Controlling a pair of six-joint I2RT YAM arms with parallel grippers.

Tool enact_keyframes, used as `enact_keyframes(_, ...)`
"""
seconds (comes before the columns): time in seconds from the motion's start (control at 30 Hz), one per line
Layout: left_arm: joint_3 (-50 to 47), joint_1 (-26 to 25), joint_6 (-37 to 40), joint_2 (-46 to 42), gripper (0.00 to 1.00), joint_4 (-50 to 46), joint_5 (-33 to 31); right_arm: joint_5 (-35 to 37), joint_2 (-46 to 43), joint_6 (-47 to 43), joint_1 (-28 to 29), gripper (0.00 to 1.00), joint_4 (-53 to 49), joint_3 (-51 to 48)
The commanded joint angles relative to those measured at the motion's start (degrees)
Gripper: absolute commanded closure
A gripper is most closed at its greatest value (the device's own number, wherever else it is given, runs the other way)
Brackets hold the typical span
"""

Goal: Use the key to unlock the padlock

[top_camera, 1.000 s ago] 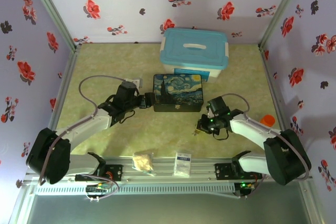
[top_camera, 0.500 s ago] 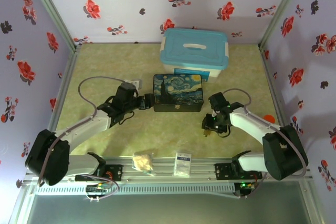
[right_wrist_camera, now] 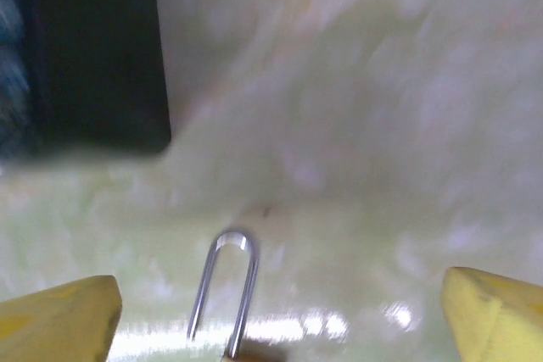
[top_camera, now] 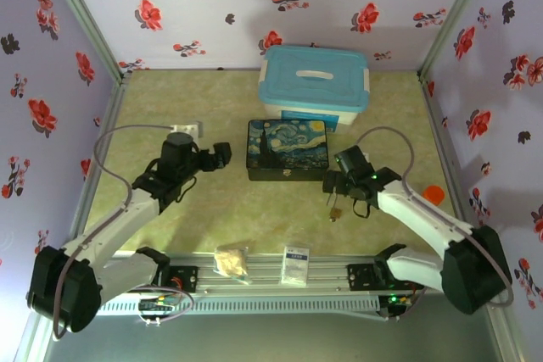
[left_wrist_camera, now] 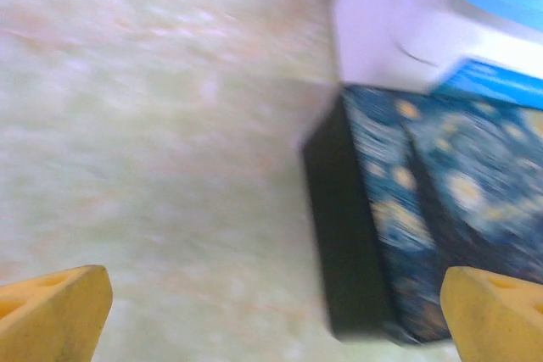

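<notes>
The padlock (top_camera: 335, 212) lies free on the green table, just in front of my right gripper (top_camera: 333, 183). In the right wrist view its silver shackle (right_wrist_camera: 225, 290) points away from me and a sliver of brass body (right_wrist_camera: 248, 353) shows at the bottom edge. It sits between the wide-apart yellow fingertips (right_wrist_camera: 59, 320) of the open right gripper (right_wrist_camera: 280, 320), untouched. My left gripper (top_camera: 222, 156) hovers left of the dark-blue painted box (top_camera: 287, 149). In the left wrist view the left gripper (left_wrist_camera: 273, 315) is open and empty, with the box (left_wrist_camera: 399, 226) ahead on the right. The key is too small to make out.
A white tub with a light-blue lid (top_camera: 314, 80) stands behind the box. A tan packet (top_camera: 231, 260) and a white packet (top_camera: 294, 264) lie by the front rail. An orange object (top_camera: 433, 194) sits at the right wall.
My right gripper has opened, let the padlock drop onto the table, and drawn back toward the box. My left gripper has opened wider and pulled left, away from the box.
</notes>
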Motion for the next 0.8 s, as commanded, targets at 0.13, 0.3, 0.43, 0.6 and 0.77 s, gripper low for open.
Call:
enact_keyframes(0.13, -5.5, 7.5, 21.8, -2.0, 0.00, 11.4, -18.9, 12.6, -4.6, -15.7, -13.5, 0.01, 28.5, -8.5)
enact_keyframes(0.3, -15.9, 18.4, 24.9, 2.8, 0.00, 32.8, -10.3, 7.1, 0.8, -20.3, -23.1, 0.00, 39.0, -10.2)
enact_keyframes(0.43, -16.8, 21.7, 25.6, 15.1, 0.00, 45.1, -9.0, 3.9, 10.2, -25.8, -25.5, 0.01, 58.5, -15.1)
enact_keyframes(0.6, -17.8, 25.6, 21.7, 28.7, 0.00, 60.4, -5.5, 2.4, 16.3, -23.9, -27.4, 0.01, 68.2, -14.2)
enact_keyframes(0.77, -16.4, 25.8, 21.8, 28.2, 0.00, 57.0, -3.8, -2.6, 24.7, -24.4, -28.3, 0.01, 79.6, -15.8)
